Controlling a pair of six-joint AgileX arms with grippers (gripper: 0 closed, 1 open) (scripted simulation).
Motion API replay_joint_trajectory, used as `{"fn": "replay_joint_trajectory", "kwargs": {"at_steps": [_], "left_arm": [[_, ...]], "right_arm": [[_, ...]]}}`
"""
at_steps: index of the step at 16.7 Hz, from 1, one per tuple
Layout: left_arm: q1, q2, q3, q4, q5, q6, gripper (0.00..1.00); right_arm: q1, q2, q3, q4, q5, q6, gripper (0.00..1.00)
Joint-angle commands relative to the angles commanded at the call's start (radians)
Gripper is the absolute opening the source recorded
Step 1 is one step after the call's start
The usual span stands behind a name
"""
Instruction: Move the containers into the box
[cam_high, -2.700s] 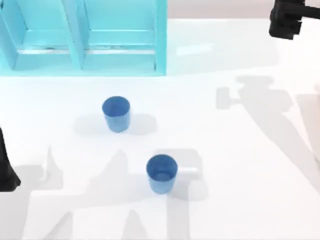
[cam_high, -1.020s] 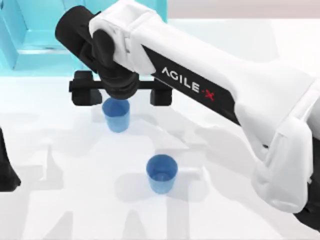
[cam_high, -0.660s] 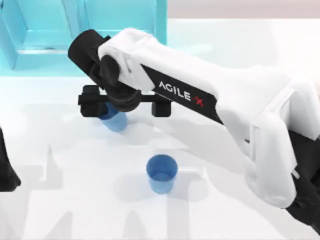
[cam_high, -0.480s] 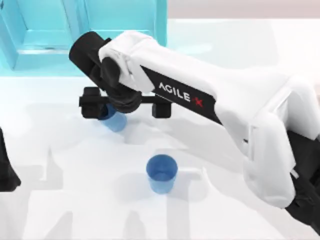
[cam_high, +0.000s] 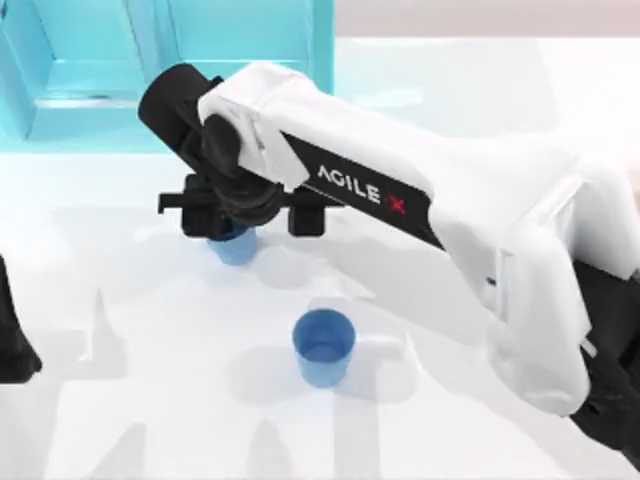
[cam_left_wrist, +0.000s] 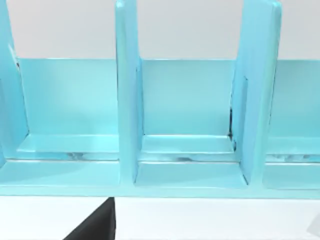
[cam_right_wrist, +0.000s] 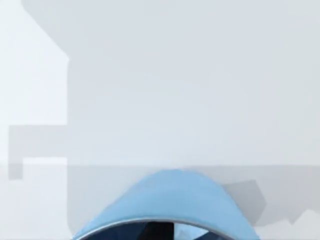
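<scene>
My right arm reaches across the white tabletop (cam_high: 480, 100) from the right side, and its gripper (cam_high: 243, 213) hangs directly over the far blue cup (cam_high: 235, 244), which stands upright on the tabletop a little in front of the box (cam_high: 320, 70). My fingers (cam_high: 200, 216) sit on either side of the cup's rim, close in on it, but I cannot tell whether they are touching it. In the right wrist view the same cup's rim (cam_right_wrist: 167, 207) curves up just under the camera, with bare tabletop beyond it.

The near blue cup (cam_high: 323, 346) stands upright by itself, toward the front and middle of the tabletop, well apart from the first.

The light blue box stands at the back left, its upright dividers (cam_left_wrist: 127, 95) splitting it into open compartments.

My left arm (cam_high: 12, 335) is parked at the tabletop's left edge.
</scene>
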Motion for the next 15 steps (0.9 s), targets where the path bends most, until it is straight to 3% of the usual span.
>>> {"fn": "replay_joint_trajectory", "kwargs": {"at_steps": [6, 15], "left_arm": [[0.000, 0.000, 0.000, 0.000, 0.000, 0.000, 1.00], [0.000, 0.000, 0.000, 0.000, 0.000, 0.000, 1.00]], "right_arm": [[0.000, 0.000, 0.000, 0.000, 0.000, 0.000, 0.02], [0.004, -0.006, -0.003, -0.001, -0.001, 0.001, 0.00]]}}
